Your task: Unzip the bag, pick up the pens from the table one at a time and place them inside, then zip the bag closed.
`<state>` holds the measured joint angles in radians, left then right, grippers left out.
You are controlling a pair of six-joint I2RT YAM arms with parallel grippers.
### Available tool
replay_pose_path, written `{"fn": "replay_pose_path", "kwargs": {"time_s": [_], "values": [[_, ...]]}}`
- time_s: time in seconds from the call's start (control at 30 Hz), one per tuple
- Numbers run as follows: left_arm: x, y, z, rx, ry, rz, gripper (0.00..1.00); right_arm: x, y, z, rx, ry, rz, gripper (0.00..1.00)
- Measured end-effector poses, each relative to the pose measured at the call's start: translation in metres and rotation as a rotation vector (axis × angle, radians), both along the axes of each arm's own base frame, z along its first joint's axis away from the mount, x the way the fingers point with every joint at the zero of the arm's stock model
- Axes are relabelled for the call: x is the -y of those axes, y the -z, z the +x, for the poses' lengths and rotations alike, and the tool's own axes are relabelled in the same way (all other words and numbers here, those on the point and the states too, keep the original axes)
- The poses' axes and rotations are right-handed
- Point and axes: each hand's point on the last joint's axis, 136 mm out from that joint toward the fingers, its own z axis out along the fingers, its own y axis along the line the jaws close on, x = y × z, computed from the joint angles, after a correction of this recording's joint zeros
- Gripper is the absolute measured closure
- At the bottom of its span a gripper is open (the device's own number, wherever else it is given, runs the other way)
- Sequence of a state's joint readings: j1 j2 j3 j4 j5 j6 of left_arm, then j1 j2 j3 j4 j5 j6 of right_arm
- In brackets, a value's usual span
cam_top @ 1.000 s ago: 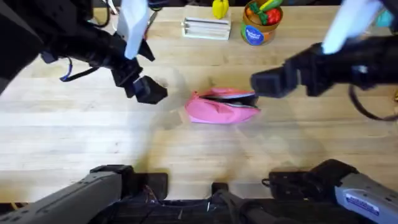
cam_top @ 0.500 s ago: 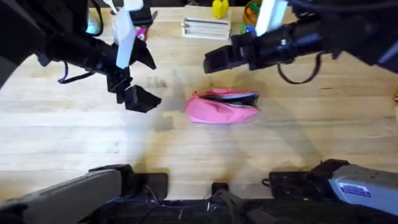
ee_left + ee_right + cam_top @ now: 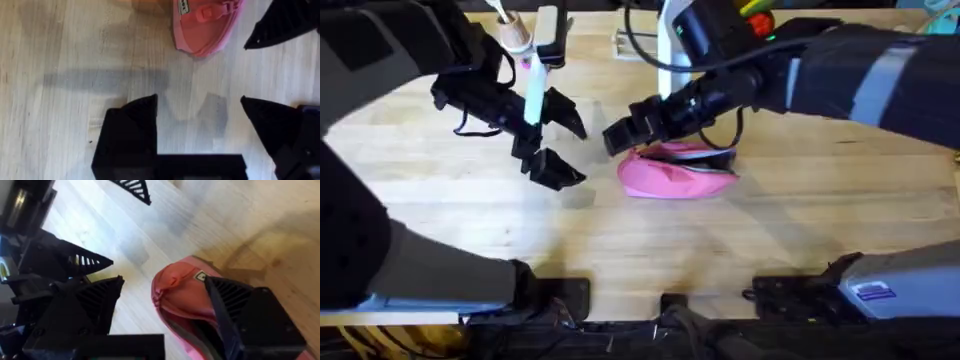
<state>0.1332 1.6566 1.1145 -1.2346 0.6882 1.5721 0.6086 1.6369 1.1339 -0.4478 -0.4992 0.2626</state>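
The pink bag (image 3: 676, 174) lies at mid-table, a dark gap running along its top edge. My right gripper (image 3: 623, 134) has reached across and hovers open over the bag's left end; in its wrist view the fingers straddle that end of the bag (image 3: 176, 287). My left gripper (image 3: 564, 146) stands open just left of the bag, nothing between its fingers (image 3: 131, 126), with the bag (image 3: 202, 27) ahead of it. The pens (image 3: 621, 42) show as a pale sliver at the back of the table (image 3: 440, 250), mostly covered by the right arm.
A cup of colourful items (image 3: 757, 16) stands at the back, partly behind the right arm. A white and pink object (image 3: 520, 42) sits at the back left. Bare wood stretches in front of the bag and to the right.
The right arm has swung from the right side across to the bag's left end and come down lower. The left gripper has come down lower. The bag has not moved.
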Motion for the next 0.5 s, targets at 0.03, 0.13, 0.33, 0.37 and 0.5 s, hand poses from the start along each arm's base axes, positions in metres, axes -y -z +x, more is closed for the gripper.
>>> {"fn": "replay_pose_path", "kwargs": {"time_s": [0.03,0.13,0.33,0.37,0.5], "values": [[-0.001,0.002,0.000,-0.007,0.001,-0.003,0.007,-0.002,0.004,-0.003,-0.010,-0.008,-0.005,0.004],[-0.002,0.004,-0.001,-0.019,-0.001,-0.010,0.007,-0.007,0.009,-0.008,-0.023,-0.028,-0.013,0.005],[-0.003,0.004,-0.001,-0.018,-0.001,-0.015,0.007,-0.013,0.008,-0.016,-0.038,-0.054,0.003,0.089],[-0.003,0.004,-0.001,-0.018,-0.001,-0.015,0.008,-0.014,0.007,-0.018,-0.043,-0.060,0.008,0.127],[-0.003,0.004,-0.001,-0.017,0.001,-0.016,0.008,-0.015,0.008,-0.023,-0.064,-0.070,0.009,0.304]]}}
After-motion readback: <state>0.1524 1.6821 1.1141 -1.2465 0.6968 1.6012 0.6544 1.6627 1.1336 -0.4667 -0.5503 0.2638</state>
